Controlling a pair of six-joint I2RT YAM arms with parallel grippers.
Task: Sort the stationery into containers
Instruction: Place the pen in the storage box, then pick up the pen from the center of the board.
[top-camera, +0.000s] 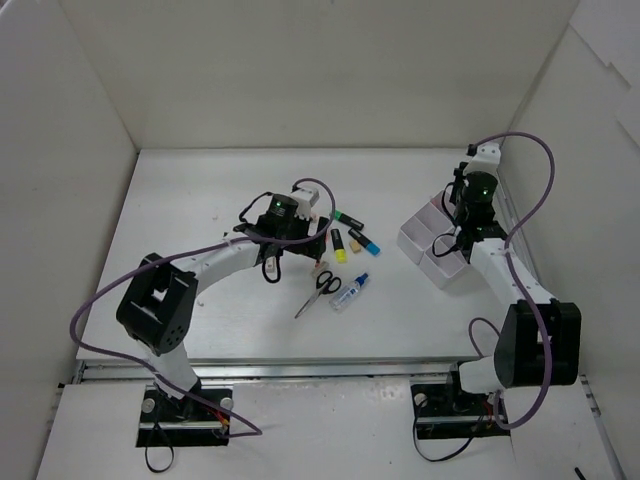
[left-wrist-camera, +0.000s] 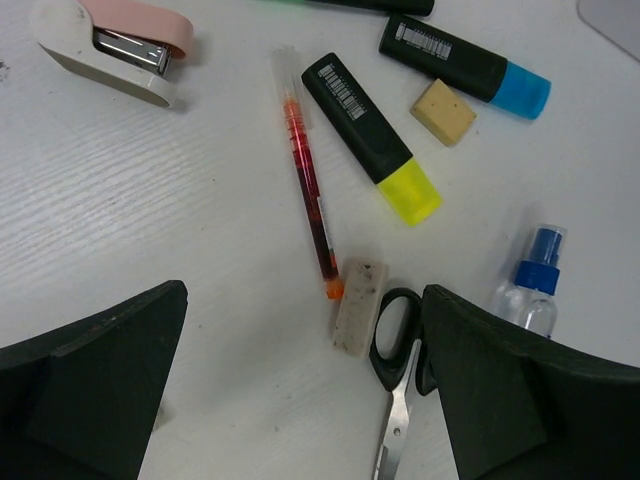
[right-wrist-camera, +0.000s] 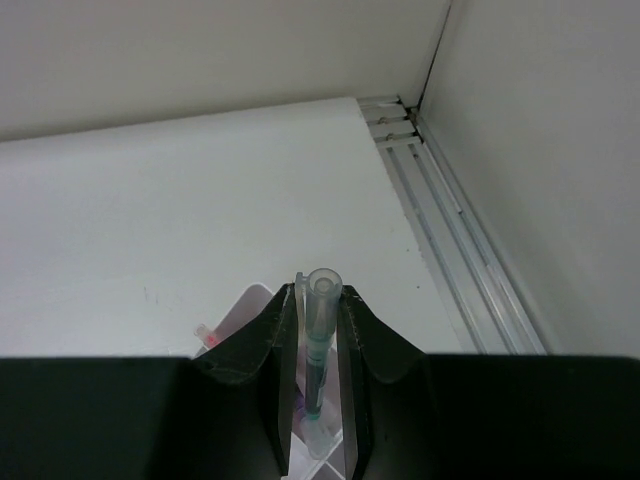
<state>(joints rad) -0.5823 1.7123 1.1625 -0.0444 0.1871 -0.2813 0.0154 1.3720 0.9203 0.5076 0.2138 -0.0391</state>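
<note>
— Tray (top-camera: 418, 232) contents?
— Mostly hidden. I see it at table-right, under my right gripper (right-wrist-camera: 318, 310), which is clamped on a green pen (right-wrist-camera: 322, 285). Left gripper (left-wrist-camera: 305, 330) gapes over loose scissors (left-wrist-camera: 398, 350) and a yellow highlighter (left-wrist-camera: 370, 135).

Top external: looking down from behind both arm bases (top-camera: 185, 408), covering whole table (top-camera: 200, 320). Left wrist: looking down, close, sharing scissors (left-wrist-camera: 398, 340) and yellow highlighter (left-wrist-camera: 370, 135) with overhead. Right wrist: facing enclosure corner (right-wrist-camera: 437, 50), well above table.

Highlighters (left-wrist-camera: 370, 135), scissors (left-wrist-camera: 397, 345) loose mid-table — clear pen (right-wrist-camera: 318, 345) pinched, prob. over tray (top-camera: 412, 238).
</note>
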